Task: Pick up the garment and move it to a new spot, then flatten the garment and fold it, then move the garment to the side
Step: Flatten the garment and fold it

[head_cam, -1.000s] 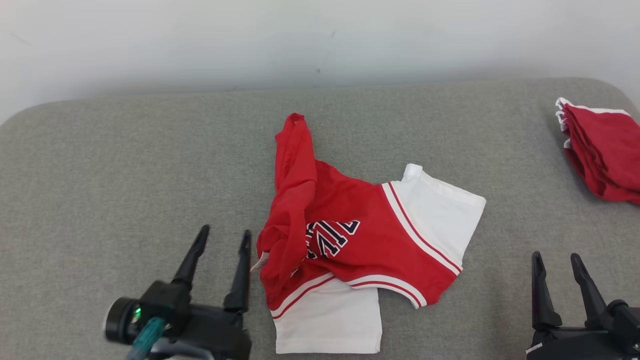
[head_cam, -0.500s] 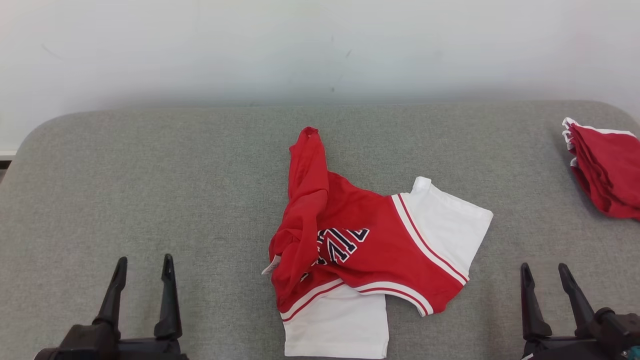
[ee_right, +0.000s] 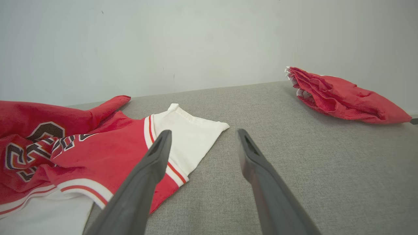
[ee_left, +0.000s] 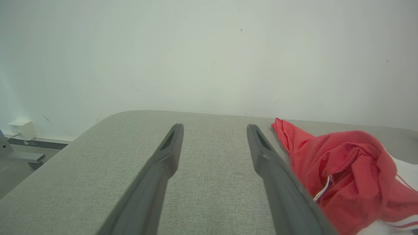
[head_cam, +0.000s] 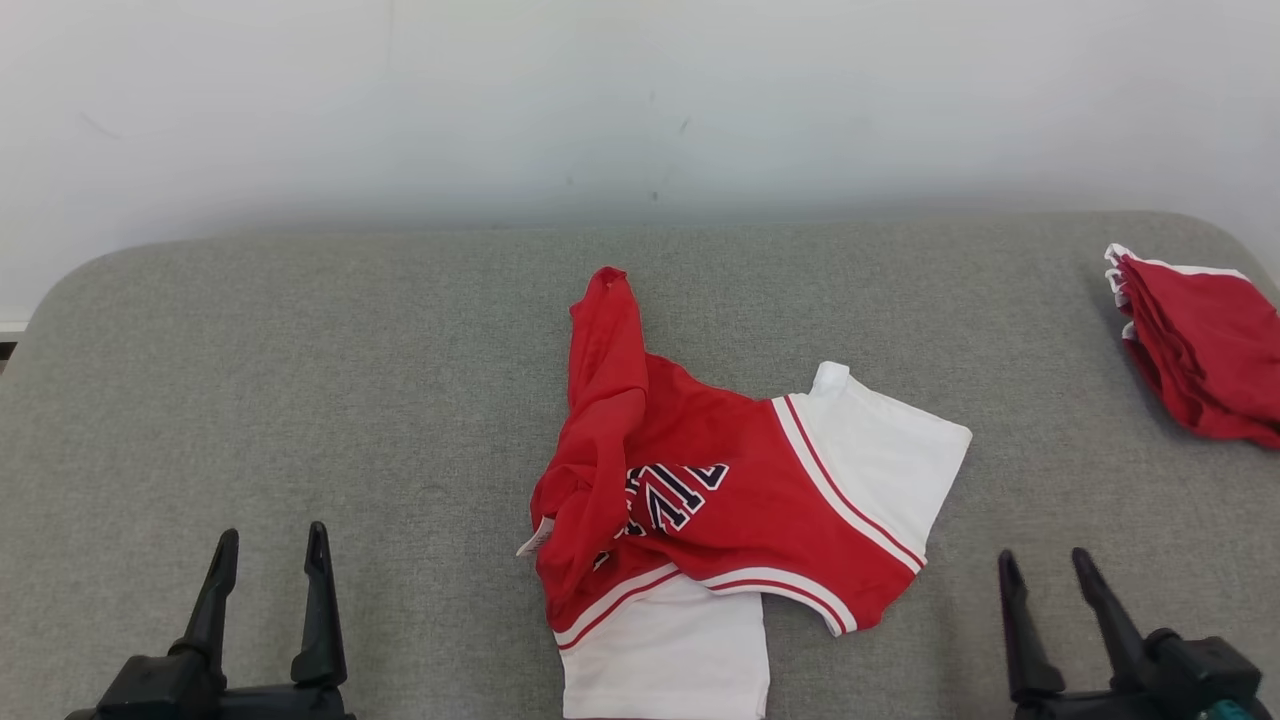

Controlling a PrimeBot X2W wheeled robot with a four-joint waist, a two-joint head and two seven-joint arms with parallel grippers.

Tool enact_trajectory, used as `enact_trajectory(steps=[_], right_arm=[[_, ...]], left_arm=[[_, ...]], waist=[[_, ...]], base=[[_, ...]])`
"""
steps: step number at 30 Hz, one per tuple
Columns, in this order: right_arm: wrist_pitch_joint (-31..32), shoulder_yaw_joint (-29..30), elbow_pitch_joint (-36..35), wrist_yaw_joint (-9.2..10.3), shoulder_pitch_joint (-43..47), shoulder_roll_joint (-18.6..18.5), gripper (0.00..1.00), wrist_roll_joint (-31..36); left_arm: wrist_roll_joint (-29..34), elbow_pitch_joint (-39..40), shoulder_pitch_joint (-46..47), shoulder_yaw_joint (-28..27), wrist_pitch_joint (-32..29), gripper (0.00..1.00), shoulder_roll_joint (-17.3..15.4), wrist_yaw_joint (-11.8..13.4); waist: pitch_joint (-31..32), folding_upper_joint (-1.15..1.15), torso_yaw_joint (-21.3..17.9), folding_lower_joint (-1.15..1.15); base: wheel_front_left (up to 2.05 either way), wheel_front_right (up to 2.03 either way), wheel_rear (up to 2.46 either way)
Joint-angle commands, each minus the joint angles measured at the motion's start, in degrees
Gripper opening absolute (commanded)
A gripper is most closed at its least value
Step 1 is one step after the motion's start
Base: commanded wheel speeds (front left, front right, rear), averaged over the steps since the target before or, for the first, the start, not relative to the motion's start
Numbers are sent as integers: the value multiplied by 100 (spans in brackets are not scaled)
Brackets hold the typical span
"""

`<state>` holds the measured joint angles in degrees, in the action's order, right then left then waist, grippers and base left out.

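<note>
1. The soft red-and-white garment [head_cam: 730, 500] lies crumpled mid-cushion [head_cam: 300, 400], on woven grey fabric.
2. Left gripper [head_cam: 273, 532] and right gripper [head_cam: 1043, 555] flank it, jaws apart, empty.
3. A folded red pile [head_cam: 1200, 340] sits far right.

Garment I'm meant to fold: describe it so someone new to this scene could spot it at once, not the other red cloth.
Start from the grey padded table against the pale wall and look at its middle, toward the near edge. The crumpled red garment lies there. Unlike the mostly red pile at the far right edge, it has broad white panels bordered with stripes and dark block lettering.
</note>
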<state>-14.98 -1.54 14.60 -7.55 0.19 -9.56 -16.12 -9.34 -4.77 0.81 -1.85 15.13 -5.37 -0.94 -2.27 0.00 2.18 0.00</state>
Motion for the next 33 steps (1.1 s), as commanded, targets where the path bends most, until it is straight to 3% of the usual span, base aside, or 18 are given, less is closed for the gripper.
enact_trajectory(steps=[1,8,19,26,27,29,33], right_arm=[[-28,-73,64,15,14,15,100,-39],[-27,-361,509,15,-292,-16,100,-30],[-27,-668,2294,15,-1341,-196,100,-80],[-7,-811,3341,15,-1691,-96,100,-269],[5,-873,3461,15,-1696,-58,91,-325],[18,-973,3592,14,-1743,-45,1,-396],[8,-984,3581,16,-1941,-209,0,-522]], left_arm=[[64,-16,42,-50,-1,100,35,-44],[172,-15,97,-118,-1,100,139,-154],[175,-44,287,117,-1,100,230,-246],[114,-97,330,214,-1,100,247,-237],[84,-92,325,222,-1,100,247,-217],[80,-77,309,236,0,100,248,-198],[48,-54,322,264,0,100,247,-132]], waist=[[-3,0,1,0],[-74,0,72,0],[-309,0,553,0],[-352,0,754,0],[-353,0,761,0],[-373,0,759,0],[-421,0,712,0]], base=[[0,0,0],[0,0,0],[0,0,0],[0,0,0],[0,0,0],[0,0,0],[0,0,0]])
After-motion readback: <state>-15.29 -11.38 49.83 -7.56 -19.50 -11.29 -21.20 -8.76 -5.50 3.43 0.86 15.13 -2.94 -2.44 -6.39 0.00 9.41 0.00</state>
